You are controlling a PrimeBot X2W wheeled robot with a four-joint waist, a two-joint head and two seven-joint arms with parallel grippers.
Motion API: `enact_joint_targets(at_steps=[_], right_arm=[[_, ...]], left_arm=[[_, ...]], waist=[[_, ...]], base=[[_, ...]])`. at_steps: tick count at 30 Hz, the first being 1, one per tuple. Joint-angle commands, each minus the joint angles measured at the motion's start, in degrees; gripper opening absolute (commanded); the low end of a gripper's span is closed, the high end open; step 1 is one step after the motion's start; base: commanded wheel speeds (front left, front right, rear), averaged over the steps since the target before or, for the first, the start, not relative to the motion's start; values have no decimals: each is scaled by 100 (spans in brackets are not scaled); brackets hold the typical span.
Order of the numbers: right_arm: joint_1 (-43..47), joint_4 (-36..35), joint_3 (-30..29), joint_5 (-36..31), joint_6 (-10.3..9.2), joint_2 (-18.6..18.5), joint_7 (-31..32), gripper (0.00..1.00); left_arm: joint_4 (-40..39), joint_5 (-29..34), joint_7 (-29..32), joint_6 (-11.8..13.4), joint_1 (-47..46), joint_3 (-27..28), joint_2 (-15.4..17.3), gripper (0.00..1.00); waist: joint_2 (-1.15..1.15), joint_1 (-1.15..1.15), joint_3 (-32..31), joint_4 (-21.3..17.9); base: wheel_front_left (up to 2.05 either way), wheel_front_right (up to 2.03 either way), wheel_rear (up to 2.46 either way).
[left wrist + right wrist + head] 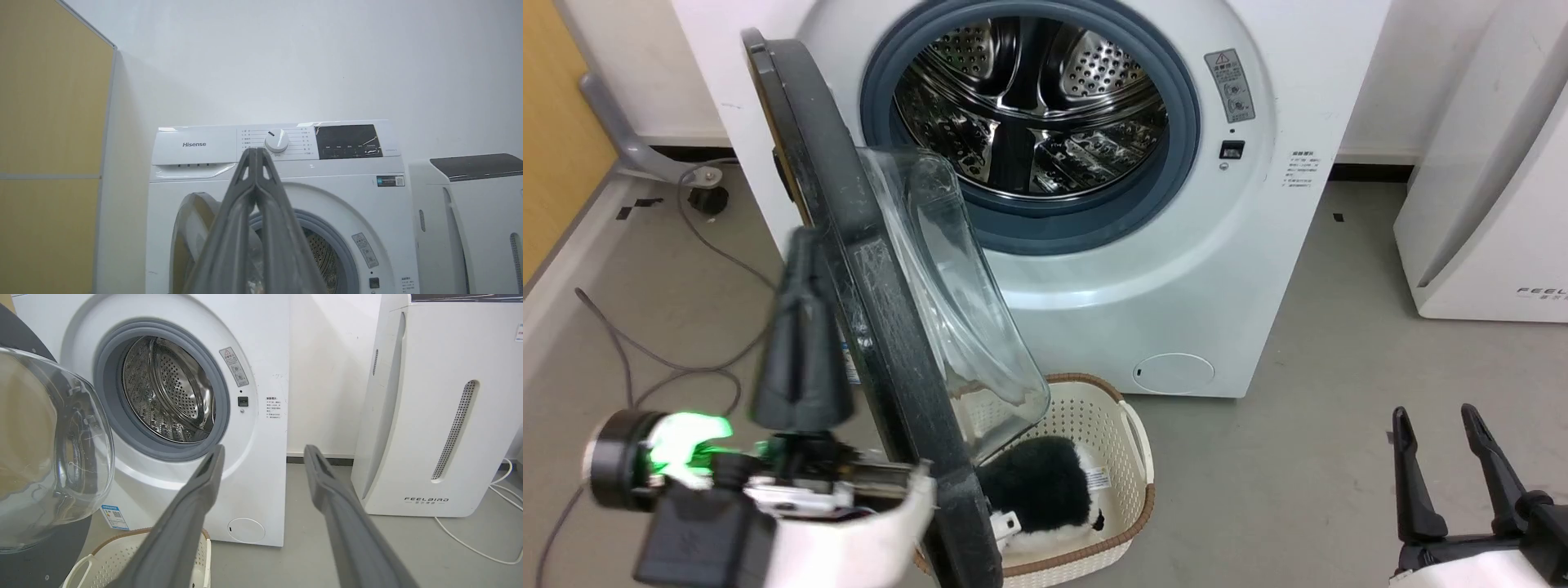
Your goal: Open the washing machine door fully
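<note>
Grey floor [1339, 490] under the washing machine [1094, 327], a white basket [1137, 445], a white appliance [1486, 204], loose cables [474, 550].

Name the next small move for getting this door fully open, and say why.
Probably draw the left gripper back around the near rim of the washing machine door to its glass-bowl side, ready to push it leftward. The door stands roughly square to the washing machine, not fully open. The shut gripper sits on the door's outer side, where it likely cannot push it any wider.
</note>
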Motion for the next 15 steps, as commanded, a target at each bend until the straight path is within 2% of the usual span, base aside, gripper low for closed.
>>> enact_joint_targets(at_steps=[1, 9, 15], right_arm=[[88, -15, 3, -14, 3, 24, -26, 100], [120, -6, -10, -39, 3, 24, -26, 100], [115, 1, -6, -23, 3, 25, -26, 100]], left_arm=[[-135, 23, -25, -34, -108, -191, 10, 0], [-489, 75, -25, -213, -116, -1170, 8, 0], [-334, 139, -25, -331, -38, -1927, 7, 0]], waist=[[0, 0, -14, -1], [0, 0, -65, 18], [0, 0, -79, 55]], base=[[0, 0, 0], [0, 0, 0], [0, 0, 0]])
